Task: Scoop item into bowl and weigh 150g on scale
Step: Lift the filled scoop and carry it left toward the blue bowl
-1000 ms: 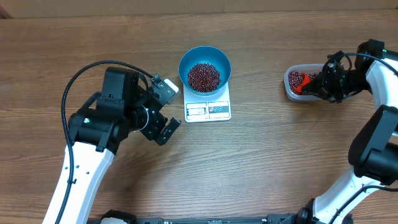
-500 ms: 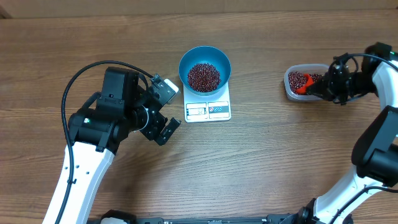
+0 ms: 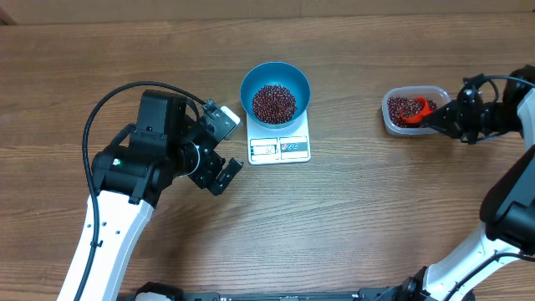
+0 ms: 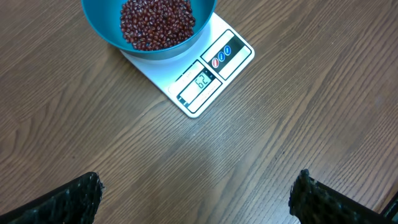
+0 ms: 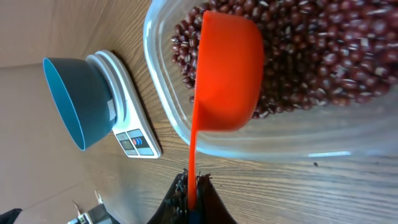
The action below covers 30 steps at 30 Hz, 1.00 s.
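the wooden counter carries everything. mid-counter, toward its far edge, the blue bowl sits on the white scale and holds a heap of red-brown beans. the left jaws stand wide open and empty over the counter, just left of the scale. near the right edge a clear tub holds more beans. the right jaws are clamped on the handle of the red scoop, whose cup lies inside the tub.
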Each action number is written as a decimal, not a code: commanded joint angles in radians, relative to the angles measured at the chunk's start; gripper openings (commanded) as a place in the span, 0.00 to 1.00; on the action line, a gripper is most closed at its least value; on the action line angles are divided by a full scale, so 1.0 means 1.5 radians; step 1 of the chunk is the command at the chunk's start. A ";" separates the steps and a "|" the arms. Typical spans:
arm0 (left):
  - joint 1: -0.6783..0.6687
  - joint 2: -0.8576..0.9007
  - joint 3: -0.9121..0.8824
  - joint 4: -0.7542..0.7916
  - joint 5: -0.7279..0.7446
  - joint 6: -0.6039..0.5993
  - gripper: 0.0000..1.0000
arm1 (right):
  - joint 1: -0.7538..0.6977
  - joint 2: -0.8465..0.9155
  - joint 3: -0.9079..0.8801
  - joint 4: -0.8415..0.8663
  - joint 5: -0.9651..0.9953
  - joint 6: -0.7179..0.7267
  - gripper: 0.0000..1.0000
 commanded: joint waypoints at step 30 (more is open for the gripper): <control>0.004 0.002 0.018 0.001 0.000 0.000 1.00 | -0.080 0.003 0.004 -0.074 -0.180 -0.115 0.04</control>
